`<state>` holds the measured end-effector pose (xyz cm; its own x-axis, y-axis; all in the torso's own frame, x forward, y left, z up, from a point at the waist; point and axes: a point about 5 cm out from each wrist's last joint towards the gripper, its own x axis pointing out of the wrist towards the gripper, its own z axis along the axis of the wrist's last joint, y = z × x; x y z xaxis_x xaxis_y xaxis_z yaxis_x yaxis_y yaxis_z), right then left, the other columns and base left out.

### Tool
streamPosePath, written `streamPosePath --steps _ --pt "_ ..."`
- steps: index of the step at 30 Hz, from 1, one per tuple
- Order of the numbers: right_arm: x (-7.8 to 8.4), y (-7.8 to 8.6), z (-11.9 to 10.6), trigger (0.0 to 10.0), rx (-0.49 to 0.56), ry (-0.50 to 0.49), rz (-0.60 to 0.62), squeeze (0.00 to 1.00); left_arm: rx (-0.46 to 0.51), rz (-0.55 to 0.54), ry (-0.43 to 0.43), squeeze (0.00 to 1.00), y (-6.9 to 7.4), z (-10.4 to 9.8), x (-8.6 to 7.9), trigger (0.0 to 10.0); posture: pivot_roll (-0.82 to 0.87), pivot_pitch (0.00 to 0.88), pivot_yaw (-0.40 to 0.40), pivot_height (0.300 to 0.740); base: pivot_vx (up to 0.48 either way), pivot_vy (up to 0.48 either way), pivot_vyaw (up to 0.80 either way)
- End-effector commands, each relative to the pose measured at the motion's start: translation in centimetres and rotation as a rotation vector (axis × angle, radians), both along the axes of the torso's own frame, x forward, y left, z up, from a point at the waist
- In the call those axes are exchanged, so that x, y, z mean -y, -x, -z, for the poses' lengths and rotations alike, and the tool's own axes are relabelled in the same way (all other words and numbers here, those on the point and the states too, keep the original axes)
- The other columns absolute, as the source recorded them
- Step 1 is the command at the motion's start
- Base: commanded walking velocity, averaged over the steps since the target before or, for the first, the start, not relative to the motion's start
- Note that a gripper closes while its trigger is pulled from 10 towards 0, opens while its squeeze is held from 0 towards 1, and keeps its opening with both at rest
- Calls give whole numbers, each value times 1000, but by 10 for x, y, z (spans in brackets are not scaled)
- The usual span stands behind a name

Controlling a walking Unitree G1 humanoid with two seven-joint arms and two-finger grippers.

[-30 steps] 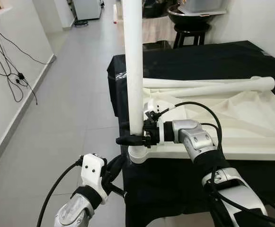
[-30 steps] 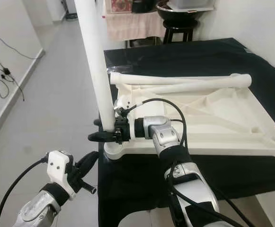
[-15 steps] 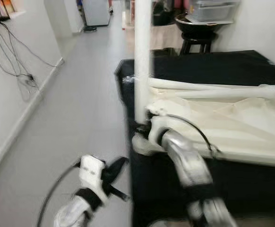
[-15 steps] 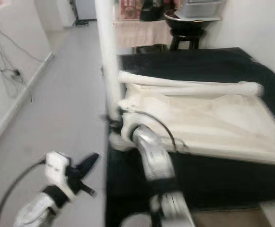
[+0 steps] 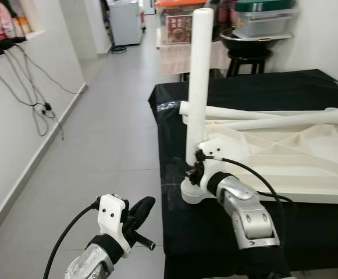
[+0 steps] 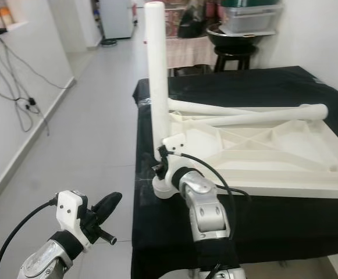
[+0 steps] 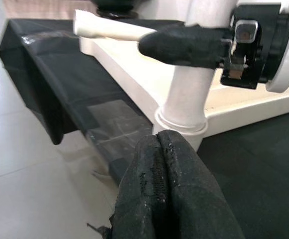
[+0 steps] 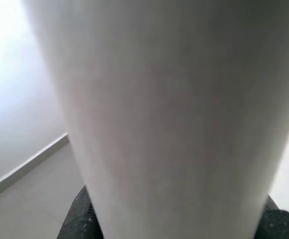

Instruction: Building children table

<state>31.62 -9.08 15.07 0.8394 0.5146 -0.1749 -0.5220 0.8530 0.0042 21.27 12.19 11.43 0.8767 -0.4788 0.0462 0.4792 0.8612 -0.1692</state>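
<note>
A white table leg (image 5: pixel 198 81) stands upright in the corner socket (image 5: pixel 190 192) of the upturned white table top (image 5: pixel 291 163), which lies on a black-covered table. My right gripper (image 5: pixel 187 169) is shut on the leg just above the socket; in the right wrist view the leg (image 8: pixel 164 114) sits between its black fingers (image 8: pixel 78 221). My left gripper (image 5: pixel 146 204) hangs shut and holding nothing, below and left of that corner. Its closed fingers (image 7: pixel 164 199) point at the leg base (image 7: pixel 186 102).
Two loose white legs (image 5: pixel 285 118) lie across the far side of the table top. A black stool with a basin (image 5: pixel 247 43) stands behind the table. Cables (image 5: pixel 38 104) hang on the left wall. Open grey floor (image 5: pixel 110 133) lies to the left.
The camera has pulled back and tilted up, so the leg's top end is now in sight. My right gripper stays on the leg's lower end; the left gripper stays low at the left.
</note>
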Motion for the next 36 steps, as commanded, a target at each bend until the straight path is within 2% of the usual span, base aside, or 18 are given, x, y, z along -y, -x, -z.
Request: streamPosePath --steps 1,2,5,6,7,8,11,12,13,14,17,23,24,31,33,34,35,36 --pt "-14 12 14 10000 -142 -44 -162 1000 -24 1 0 0 0 4 -2 10000 -5 44 39 740 0 0 0" --pt "-14 12 14 10000 -142 -44 -162 1000 -24 1 0 0 0 4 -2 10000 -5 44 39 740 0 0 0" --pt "-27 21 -5 10000 -65 -85 -524 1000 -24 2 1 0 -1 4 -2 10000 2 38 42 740 0 0 0" --pt "-27 21 -5 10000 -65 -85 -524 1000 -24 2 1 0 -1 4 -2 10000 2 38 42 740 0 0 0" --pt "-24 18 -11 10000 -23 -68 -622 1000 -23 1 0 0 -1 4 -1 10000 10 32 40 740 0 0 0" --pt "-24 18 -11 10000 -23 -68 -622 1000 -23 1 0 0 -1 4 -1 10000 10 32 40 740 0 0 0" --pt "-17 6 -15 10000 -20 -41 -758 1000 -23 1 0 0 -2 4 -1 10000 17 28 41 740 0 0 0" --pt "-15 2 -14 10000 -29 -9 -837 506 -23 1 -1 0 -2 4 -1 10000 24 26 37 740 0 0 0" --pt "-15 2 -14 10000 -29 -9 -837 506 -23 1 -1 0 -2 4 -1 10000 24 26 37 740 0 0 0" --pt "-14 -2 -12 10000 -84 13 -975 0 -23 0 -2 0 -1 4 0 10000 33 20 36 740 0 0 0" --pt "-16 -5 -11 10000 -114 11 -1017 0 -23 0 -3 0 -1 5 0 10000 37 18 37 740 0 0 0" --pt "-25 -18 -5 10000 -168 -3 -973 0 -26 2 -4 0 0 5 1 10000 43 16 38 740 0 0 0" --pt "-26 -21 -2 0 -171 3 -957 0 -27 4 -3 0 0 5 2 10000 46 15 36 740 0 0 0" --pt "-22 -25 3 0 -165 -13 -933 0 -27 5 -1 0 1 5 3 10000 43 19 36 740 0 0 0" --pt "-13 -28 5 0 -142 -8 -825 0 -27 5 2 0 1 4 4 10000 33 27 33 740 0 0 0" --pt "-13 -28 5 0 -142 -8 -825 0 -27 5 2 0 1 4 4 10000 33 27 33 740 0 0 0" --pt "-8 -28 15 0 -153 -6 -640 0 -25 5 4 0 2 4 4 10000 20 36 27 740 0 0 0" --pt "-8 -28 15 0 -153 -6 -640 0 -25 5 4 0 2 4 4 10000 20 36 27 740 0 0 0"
